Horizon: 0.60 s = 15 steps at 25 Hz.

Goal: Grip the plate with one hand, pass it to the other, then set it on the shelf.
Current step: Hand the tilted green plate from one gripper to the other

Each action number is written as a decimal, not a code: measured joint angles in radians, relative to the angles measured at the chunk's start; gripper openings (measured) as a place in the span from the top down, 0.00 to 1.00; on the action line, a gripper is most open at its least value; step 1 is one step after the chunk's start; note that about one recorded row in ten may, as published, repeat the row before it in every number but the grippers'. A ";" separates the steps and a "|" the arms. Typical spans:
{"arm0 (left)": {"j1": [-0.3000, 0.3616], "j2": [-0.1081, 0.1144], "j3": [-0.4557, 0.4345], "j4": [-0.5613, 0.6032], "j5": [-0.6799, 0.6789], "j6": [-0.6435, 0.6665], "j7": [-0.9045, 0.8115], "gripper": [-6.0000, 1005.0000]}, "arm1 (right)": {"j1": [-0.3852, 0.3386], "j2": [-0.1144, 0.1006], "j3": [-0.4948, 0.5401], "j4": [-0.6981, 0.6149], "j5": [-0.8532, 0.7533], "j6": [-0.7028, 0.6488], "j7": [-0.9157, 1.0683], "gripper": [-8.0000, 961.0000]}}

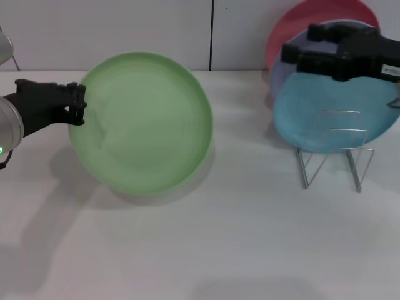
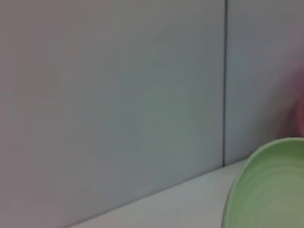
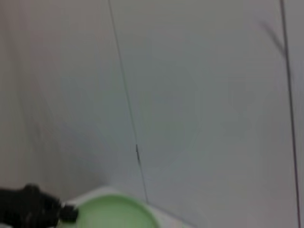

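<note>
The light green plate (image 1: 142, 122) is held up off the table, tilted with its face toward me, left of centre in the head view. My left gripper (image 1: 77, 106), on the silver-grey arm with a green light, is shut on the plate's left rim. The plate also shows in the left wrist view (image 2: 270, 190) and in the right wrist view (image 3: 111, 213), where the left gripper (image 3: 28, 209) shows far off. My right gripper (image 1: 303, 42), black with a white label, hovers open and empty at the back right, above the silver wire rack (image 1: 334, 150).
A teal-blue plate (image 1: 312, 119), a lavender plate (image 1: 289, 72) and a pink plate (image 1: 294, 28) stand one behind another in the rack, under the right gripper. The white table (image 1: 219, 237) stretches in front. A grey wall (image 1: 125, 31) stands at the back.
</note>
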 joint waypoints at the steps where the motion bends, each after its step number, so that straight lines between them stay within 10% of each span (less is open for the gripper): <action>1: 0.003 0.000 0.001 0.003 -0.021 0.011 0.021 0.96 | 0.015 -0.001 0.004 -0.030 -0.049 -0.012 0.055 0.16; 15: 0.042 -0.003 0.003 0.019 -0.203 0.074 0.223 0.96 | 0.353 -0.068 0.253 0.122 -0.330 -0.307 0.360 0.16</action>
